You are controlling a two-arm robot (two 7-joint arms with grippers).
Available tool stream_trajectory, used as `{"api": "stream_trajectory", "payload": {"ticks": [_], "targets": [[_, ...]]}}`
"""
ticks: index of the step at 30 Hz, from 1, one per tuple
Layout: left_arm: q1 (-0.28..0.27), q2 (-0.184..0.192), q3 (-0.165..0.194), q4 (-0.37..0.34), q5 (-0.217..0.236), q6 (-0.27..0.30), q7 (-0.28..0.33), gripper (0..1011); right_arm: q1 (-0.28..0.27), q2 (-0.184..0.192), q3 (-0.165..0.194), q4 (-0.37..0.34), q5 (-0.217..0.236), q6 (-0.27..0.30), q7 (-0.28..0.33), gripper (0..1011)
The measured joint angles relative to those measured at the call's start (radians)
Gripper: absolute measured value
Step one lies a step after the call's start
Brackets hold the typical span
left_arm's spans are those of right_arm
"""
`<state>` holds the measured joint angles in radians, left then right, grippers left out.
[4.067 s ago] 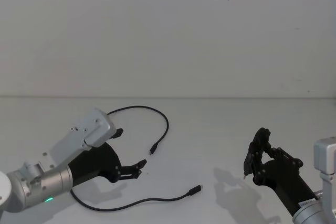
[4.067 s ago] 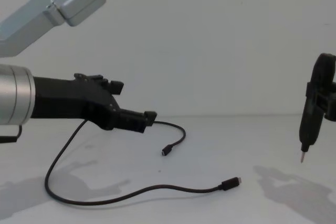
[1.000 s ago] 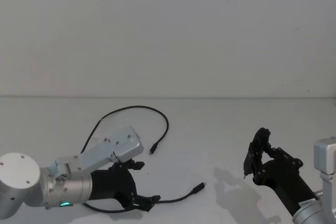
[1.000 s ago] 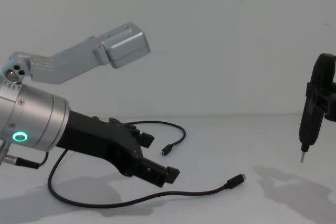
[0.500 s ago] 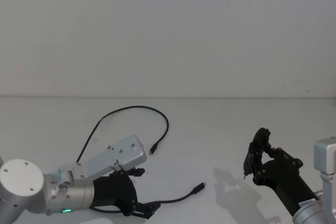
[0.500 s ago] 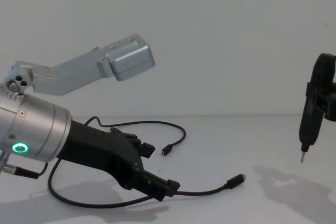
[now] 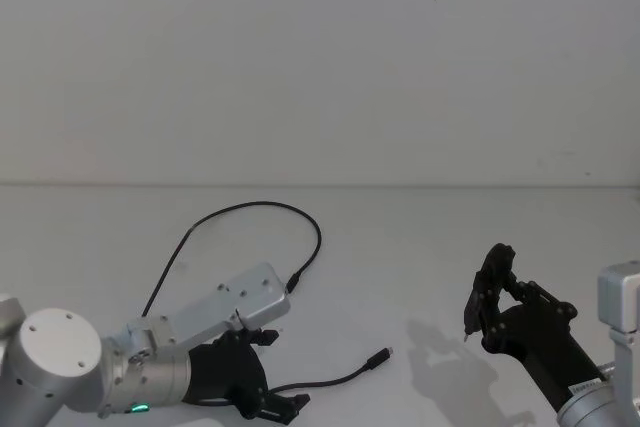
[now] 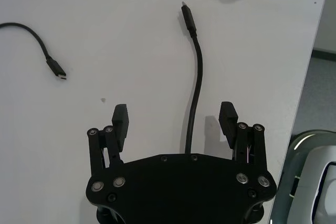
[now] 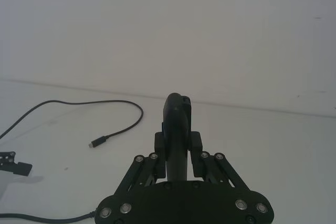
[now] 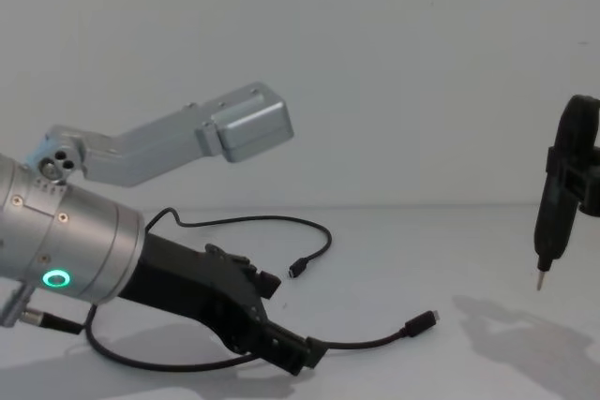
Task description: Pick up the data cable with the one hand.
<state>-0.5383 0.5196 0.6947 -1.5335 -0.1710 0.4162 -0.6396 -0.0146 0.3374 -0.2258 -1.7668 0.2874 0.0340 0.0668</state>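
Note:
The data cable (image 7: 318, 230) is a thin black cord that loops across the white table, with one plug (image 7: 293, 281) near the middle and the other plug (image 7: 379, 355) nearer me. My left gripper (image 7: 271, 403), black on a silver cylinder with a green ring light, is low over the near stretch of the cord. In the left wrist view the left gripper (image 8: 174, 121) is open and the cable (image 8: 196, 80) runs between its two fingers (image 8: 119, 122), touching neither. From the chest view the left gripper (image 10: 284, 321) hangs just above the cable (image 10: 361, 341). My right gripper (image 7: 492, 273) is held up at the right, shut.
The white table (image 7: 420, 237) meets a plain white wall behind. In the left wrist view the table's edge (image 8: 311, 66) lies close on one side. The right gripper (image 10: 562, 185) carries a thin metal tip pointing down, well away from the cable.
My left gripper has come down and back toward me along the cord, still open, and now straddles the near stretch of cable. The right arm has not moved.

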Motion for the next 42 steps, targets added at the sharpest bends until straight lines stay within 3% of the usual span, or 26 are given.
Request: {"api": "stream_trajectory", "payload": {"ticks": [10,25,42], "targets": [[-0.008,-0.017,0.012,0.019,0.019,0.035,0.002,1001,0.0,0.0,0.0,0.0,0.0,0.0,0.0,269],[-0.012,-0.026,0.018,0.027,0.027,0.052,0.002,708,0.0,0.0,0.0,0.0,0.0,0.0,0.0,269],[-0.014,-0.029,0.02,0.031,0.032,0.06,0.003,555,0.0,0.0,0.0,0.0,0.0,0.0,0.0,269]]}}
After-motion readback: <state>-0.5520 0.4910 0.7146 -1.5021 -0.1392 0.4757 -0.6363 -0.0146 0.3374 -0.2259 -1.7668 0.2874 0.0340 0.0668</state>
